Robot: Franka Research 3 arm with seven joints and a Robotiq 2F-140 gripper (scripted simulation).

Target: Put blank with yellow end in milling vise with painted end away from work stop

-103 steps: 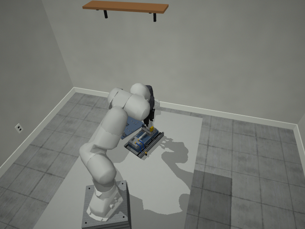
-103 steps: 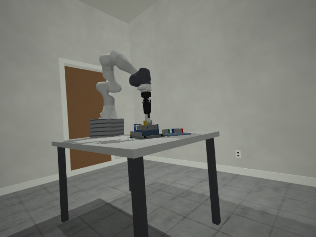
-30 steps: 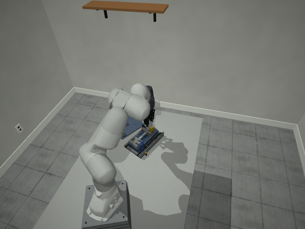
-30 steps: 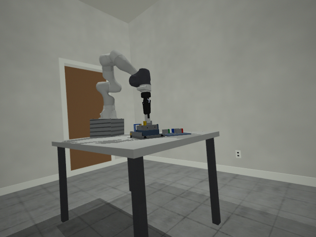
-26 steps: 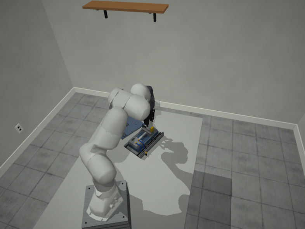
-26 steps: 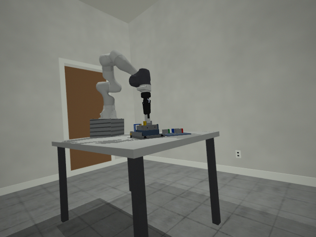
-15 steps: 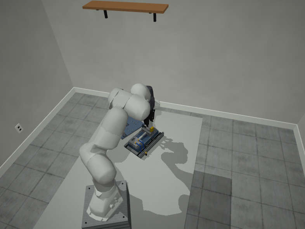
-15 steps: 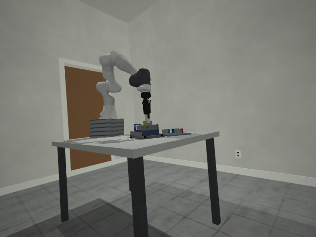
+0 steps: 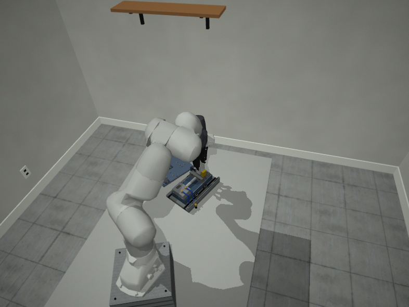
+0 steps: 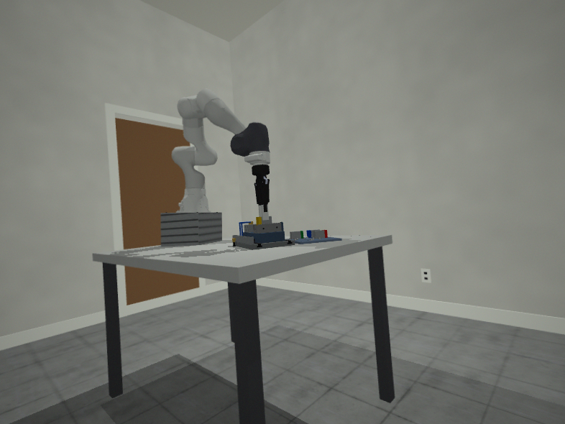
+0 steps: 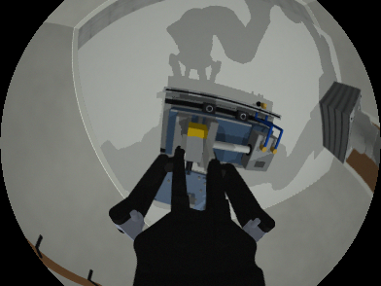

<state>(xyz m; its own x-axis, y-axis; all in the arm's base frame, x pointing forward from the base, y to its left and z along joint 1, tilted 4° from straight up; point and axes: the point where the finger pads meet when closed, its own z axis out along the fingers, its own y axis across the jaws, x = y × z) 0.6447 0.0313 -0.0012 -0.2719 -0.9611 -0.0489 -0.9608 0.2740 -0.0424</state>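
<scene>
The grey blank with the yellow end (image 9: 200,173) is between the fingers of my gripper (image 9: 197,167), which points straight down over the blue milling vise (image 9: 193,187). In the exterior view the gripper (image 10: 263,214) holds the blank (image 10: 261,220) at the level of the jaw tops, its yellow end pointing away from the infeed plate (image 10: 315,238). In the wrist view the blank (image 11: 196,141) lies across the vise (image 11: 217,134) between my fingers, yellow end far from me. I cannot tell whether it touches the low bars or the fixed jaw.
Other blanks with green, blue and red ends (image 10: 312,233) stand on the infeed plate beside the vise. Blue hoses (image 9: 188,194) run at the vise's movable-jaw end. The robot's grey base block (image 10: 191,227) stands behind the vise on the table.
</scene>
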